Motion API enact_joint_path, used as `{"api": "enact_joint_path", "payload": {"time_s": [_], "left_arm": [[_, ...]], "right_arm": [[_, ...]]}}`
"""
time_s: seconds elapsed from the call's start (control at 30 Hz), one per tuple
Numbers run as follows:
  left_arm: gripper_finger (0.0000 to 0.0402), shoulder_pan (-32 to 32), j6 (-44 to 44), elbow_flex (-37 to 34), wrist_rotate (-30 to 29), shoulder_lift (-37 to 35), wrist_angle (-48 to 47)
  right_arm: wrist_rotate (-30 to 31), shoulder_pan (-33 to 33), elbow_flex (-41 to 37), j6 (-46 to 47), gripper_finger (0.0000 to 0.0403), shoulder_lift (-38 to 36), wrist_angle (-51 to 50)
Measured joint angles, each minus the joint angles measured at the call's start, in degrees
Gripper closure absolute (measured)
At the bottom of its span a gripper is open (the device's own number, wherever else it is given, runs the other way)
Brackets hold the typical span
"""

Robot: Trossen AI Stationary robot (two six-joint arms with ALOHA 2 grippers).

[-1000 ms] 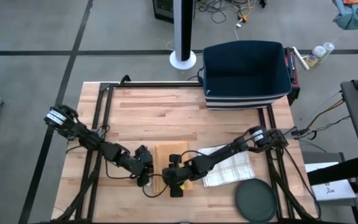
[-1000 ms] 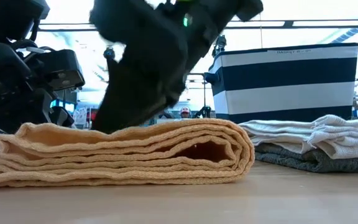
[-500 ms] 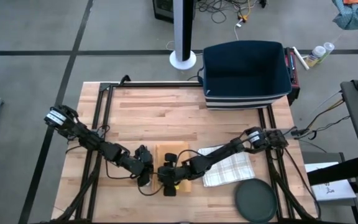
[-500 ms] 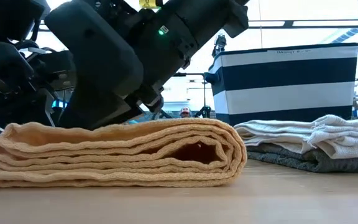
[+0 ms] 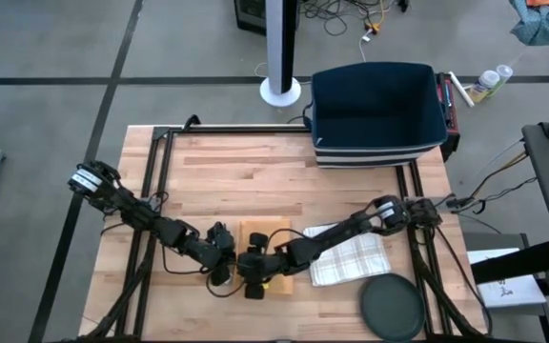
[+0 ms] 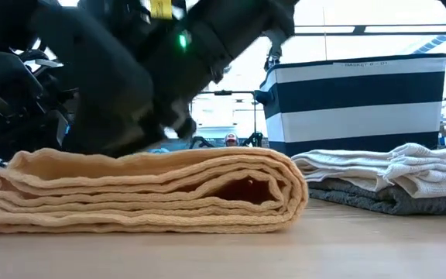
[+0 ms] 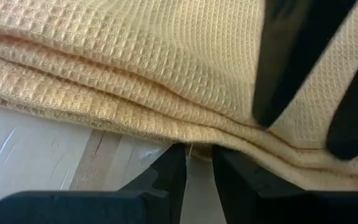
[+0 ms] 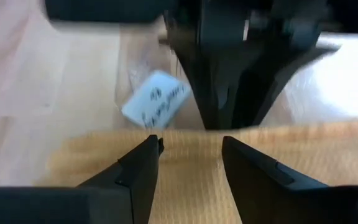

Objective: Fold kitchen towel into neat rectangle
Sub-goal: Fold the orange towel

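A tan waffle-weave kitchen towel (image 5: 267, 250) lies on the wooden table (image 5: 227, 171), folded into several layers, with its rounded fold (image 6: 296, 190) toward the table's right. My left gripper (image 7: 196, 155) is at the towel's left edge, its fingers close together. My right gripper (image 8: 190, 155) stands open over the towel's near left part, a finger on either side of a strip of cloth. A white tag (image 8: 157, 99) lies on the table beyond the towel's edge. My left gripper has its fingertips at the left edge of the towel's lower layers (image 7: 197, 140), coming slanting down from the table's left. The towel's edge covers the tips, so how many layers they hold cannot be told. The towel lies flat on the table. My right gripper's fingers (image 6: 107, 136) bear down on the towel's top layer (image 8: 188, 140), slanting down from the table's right. They stand apart and pinch nothing. The towel stays flat under them.
Right of the towel sits a stack of pale and grey towels (image 5: 351, 257). A dark round disc (image 5: 392, 310) lies at the near right corner. A navy-and-white striped basket (image 5: 377, 112) stands at the far right. The table's far left part is bare wood.
My right gripper has slid across the top of the folded towel toward the table's left edge, staying open. The towel has kept its place and its folds.
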Motion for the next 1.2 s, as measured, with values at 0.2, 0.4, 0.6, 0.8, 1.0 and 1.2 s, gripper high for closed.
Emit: {"api": "enact_joint_path", "payload": {"time_s": [0.2, 0.4, 0.6, 0.8, 1.0, 1.2], "left_arm": [[0.0326, -0.05, -0.17, -0.17, 0.03, -0.04, -0.15], [0.0326, -1.54, 0.57, 0.31, -0.56, -0.19, -1.42], [0.0326, -7.63, 0.0, 4.38, -2.43, -2.12, -14.83], [0.0326, -15.44, -1.08, 6.23, -7.92, -1.75, -13.89], [0.0326, -16.79, 0.22, 6.09, -10.46, 5.73, -2.56], [0.0326, -16.63, 3.01, 10.81, -12.18, 13.36, -0.03]], "right_arm": [[-0.23, 1.25, 3.79, -1.61, 0.0236, -0.87, -10.48], [-2.18, 3.25, 4.77, -1.51, 0.024, -0.9, -17.27], [-2.05, 5.12, 5.23, -1.57, 0.0234, -0.9, -17.23], [-2.09, 6.94, 5.87, -3.65, 0.0237, -0.94, -16.09], [-2.04, 7.7, 4.85, -3.49, 0.0239, 0.08, -12.13], [-0.97, 7.16, 4.55, -2.45, 0.0237, 1.32, -10.18]]}}
